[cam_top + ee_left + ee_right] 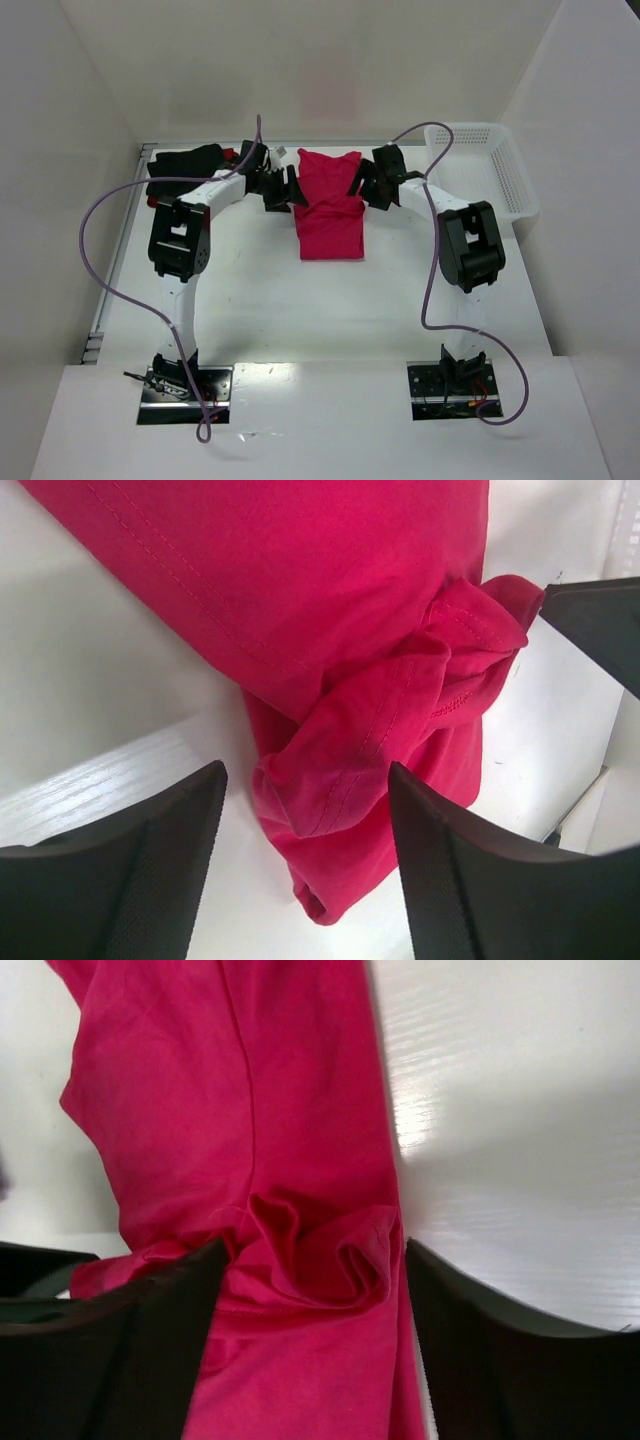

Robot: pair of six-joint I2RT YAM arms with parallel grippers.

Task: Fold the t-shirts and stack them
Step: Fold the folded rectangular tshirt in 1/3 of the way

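Note:
A crimson-pink t-shirt lies partly folded at the table's far middle, its far part about as wide as the near flap. My left gripper is at the shirt's left edge and my right gripper at its right edge. In the left wrist view the left gripper stands open, with a bunched pink hem lying loose between the fingers. The right gripper is open too, over a crumpled fold of the same shirt. A black t-shirt lies folded at the back left.
A white perforated basket stands at the back right, beside the right arm. White walls close in the table on three sides. The arm bases and their purple cables sit along the near edge.

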